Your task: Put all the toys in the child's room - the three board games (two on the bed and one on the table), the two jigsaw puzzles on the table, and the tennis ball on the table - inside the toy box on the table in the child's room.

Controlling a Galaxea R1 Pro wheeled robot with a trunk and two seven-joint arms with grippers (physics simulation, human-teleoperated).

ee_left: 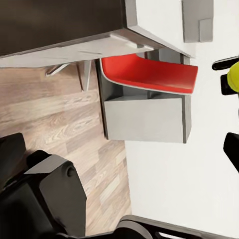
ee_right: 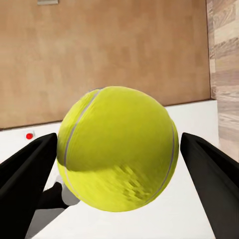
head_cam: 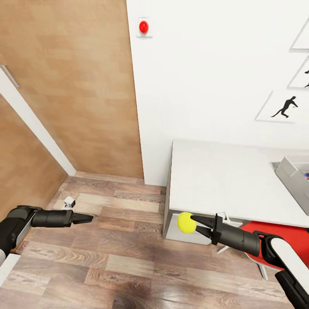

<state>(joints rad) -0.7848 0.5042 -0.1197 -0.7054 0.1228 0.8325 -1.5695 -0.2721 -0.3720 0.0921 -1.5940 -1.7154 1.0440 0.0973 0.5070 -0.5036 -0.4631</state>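
Over wood-plank floor, right hand grips fuzzy round tennis ball.

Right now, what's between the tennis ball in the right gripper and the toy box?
In the head view, bare table top lies between the tennis ball, held off its near edge, and the toy box at far right.

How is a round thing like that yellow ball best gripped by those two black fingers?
Across its widest middle, one finger on each opposite side. The tennis ball is round with no handle or edge, so any narrower hold would likely let it slip out. The right gripper holds it that way, coming at it from the side, higher than the table top.
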